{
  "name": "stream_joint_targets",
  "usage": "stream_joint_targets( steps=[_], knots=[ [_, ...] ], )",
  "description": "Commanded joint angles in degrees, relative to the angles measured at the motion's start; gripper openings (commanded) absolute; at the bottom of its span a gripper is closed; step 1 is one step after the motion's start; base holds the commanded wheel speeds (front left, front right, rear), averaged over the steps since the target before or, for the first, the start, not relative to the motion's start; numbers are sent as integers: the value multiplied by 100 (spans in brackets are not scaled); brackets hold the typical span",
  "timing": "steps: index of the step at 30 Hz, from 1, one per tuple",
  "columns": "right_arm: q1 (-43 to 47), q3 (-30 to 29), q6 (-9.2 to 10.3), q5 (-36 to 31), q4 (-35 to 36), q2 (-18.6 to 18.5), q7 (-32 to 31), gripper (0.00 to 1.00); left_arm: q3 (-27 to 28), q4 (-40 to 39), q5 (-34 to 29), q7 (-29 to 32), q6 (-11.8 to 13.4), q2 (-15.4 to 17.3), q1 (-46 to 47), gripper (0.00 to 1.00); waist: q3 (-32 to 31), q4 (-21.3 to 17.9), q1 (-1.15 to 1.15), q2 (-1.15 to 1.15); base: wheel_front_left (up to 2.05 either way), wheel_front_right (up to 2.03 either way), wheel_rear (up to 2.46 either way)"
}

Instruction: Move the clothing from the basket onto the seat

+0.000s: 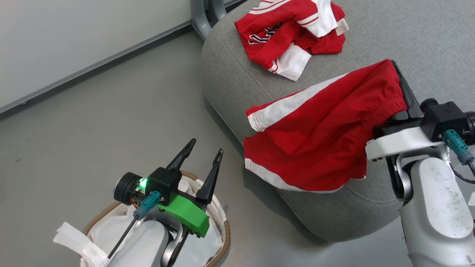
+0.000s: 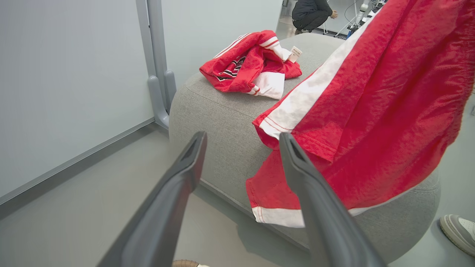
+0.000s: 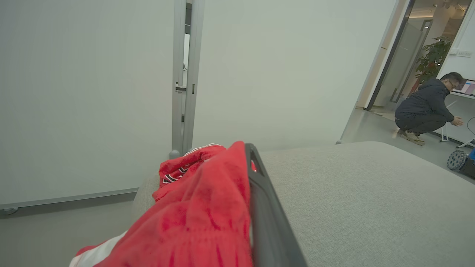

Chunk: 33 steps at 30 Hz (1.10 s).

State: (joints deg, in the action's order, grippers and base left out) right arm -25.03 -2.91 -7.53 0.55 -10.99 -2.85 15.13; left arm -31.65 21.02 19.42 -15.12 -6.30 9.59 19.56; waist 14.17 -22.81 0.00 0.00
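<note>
Red shorts (image 1: 319,137) with white side stripes drape over the front edge of the grey seat (image 1: 408,37). My right gripper (image 1: 396,70) is shut on their waistband. In the right wrist view one dark finger (image 3: 259,193) lies against the bunched shorts (image 3: 200,222). A red jersey (image 1: 289,33) with navy lettering lies crumpled farther back on the seat. My left gripper (image 1: 200,155) stands open above the basket (image 1: 225,237), holding nothing. In the left wrist view its fingers (image 2: 185,174) point at the hanging shorts (image 2: 371,111) and the seat (image 2: 215,111).
A white strip on my left arm sticks out over the basket's rim at the lower left. Grey floor runs between basket and seat. A metal post (image 2: 157,74) and a wall stand behind the seat. A shoe (image 2: 458,230) shows by the seat. A person (image 3: 426,107) crouches far off.
</note>
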Motion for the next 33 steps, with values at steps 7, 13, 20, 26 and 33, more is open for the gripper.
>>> stream_joint_targets(
  steps=[7, 13, 20, 26, 33],
  knots=[
    [-1025, -282, 8, -378, -127, -15, 3, 0, -71, 32, -107, -4, -43, 80, 302, 100, 629, 28, 0, 0, 0, 0, 0],
    [-2556, -753, 8, -959, -476, -107, 3, 0, -202, 3, -189, 12, -61, 88, 601, 100, 1098, 456, 0, 0, 0, 0, 0],
    [-3845, -1385, 8, -1404, -905, -798, 3, 0, -337, -130, -337, 7, -40, 0, 928, 100, 1666, 1099, 0, 0, 0, 0, 0],
    [-4007, -1846, 8, -1764, -1459, -1358, 3, 0, -470, -359, -460, -1, -24, -85, 1149, 100, 2208, 1639, 0, 0, 0, 0, 0],
    [-3417, -2158, 8, -2068, -1988, -1350, 3, 0, -518, -478, -517, -8, -6, -171, 1301, 100, 2540, 1909, 0, 0, 0, 0, 0]
  ],
)
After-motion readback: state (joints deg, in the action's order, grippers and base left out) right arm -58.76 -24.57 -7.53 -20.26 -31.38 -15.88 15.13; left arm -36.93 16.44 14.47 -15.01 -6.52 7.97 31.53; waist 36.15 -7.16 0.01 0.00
